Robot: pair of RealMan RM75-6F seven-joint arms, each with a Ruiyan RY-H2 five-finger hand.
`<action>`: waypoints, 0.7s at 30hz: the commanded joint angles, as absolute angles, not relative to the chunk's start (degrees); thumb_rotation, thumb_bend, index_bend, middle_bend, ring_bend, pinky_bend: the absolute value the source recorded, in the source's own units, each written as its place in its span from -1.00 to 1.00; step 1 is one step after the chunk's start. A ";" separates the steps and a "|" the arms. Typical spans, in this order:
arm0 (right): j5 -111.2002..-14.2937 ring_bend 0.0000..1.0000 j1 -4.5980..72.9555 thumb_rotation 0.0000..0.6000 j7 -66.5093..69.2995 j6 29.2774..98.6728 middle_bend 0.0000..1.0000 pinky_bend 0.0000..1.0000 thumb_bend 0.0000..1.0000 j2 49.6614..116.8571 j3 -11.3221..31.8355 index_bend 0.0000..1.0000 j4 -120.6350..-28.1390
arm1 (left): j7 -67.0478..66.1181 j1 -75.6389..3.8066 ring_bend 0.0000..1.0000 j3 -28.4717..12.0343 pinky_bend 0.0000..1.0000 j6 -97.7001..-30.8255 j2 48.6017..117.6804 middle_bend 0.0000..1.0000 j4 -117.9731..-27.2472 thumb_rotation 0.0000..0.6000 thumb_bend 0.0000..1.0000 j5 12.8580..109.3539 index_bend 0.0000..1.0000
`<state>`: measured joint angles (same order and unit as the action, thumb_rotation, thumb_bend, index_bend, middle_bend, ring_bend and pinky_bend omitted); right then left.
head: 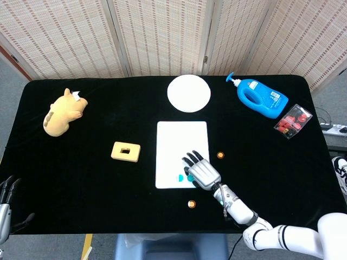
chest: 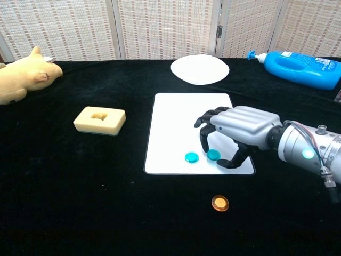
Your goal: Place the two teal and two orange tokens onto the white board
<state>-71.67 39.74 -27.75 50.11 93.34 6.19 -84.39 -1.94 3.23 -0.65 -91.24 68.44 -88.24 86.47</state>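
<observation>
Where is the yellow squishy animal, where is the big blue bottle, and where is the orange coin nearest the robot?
Yellow plush toy [head: 60,115], head view, middle of its body.
Blue pump bottle [head: 262,99], head view, centre of its blue body.
Orange token [chest: 219,203], chest view, middle of its top face.

Silver-shelled right hand [chest: 238,129] with black fingers [chest: 205,140] (white forearm).
</observation>
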 commanded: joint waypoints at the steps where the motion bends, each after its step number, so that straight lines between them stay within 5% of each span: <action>1: -71.71 -0.92 39.81 1.00 -27.81 50.36 -0.70 -1.00 -0.17 93.31 5.89 -0.10 -84.46 | -1.87 3.19 -0.98 -0.66 -1.00 -91.21 68.48 -1.00 -88.20 1.00 -0.58 86.52 -1.00; 8: -72.08 -0.92 39.72 1.00 -27.49 51.40 -0.70 -1.00 -0.17 92.51 5.36 -0.37 -85.18 | -1.82 3.09 -0.99 -0.73 -1.00 -91.11 68.60 -1.00 -88.05 1.00 -0.58 86.54 -1.00; 21: -82.82 -0.91 37.70 1.00 -21.70 54.95 -0.70 -1.00 -0.17 86.24 -0.31 -0.25 -91.98 | -2.24 2.97 -0.98 -0.72 -1.00 -91.16 68.47 -1.00 -88.56 1.00 -0.58 86.80 -1.00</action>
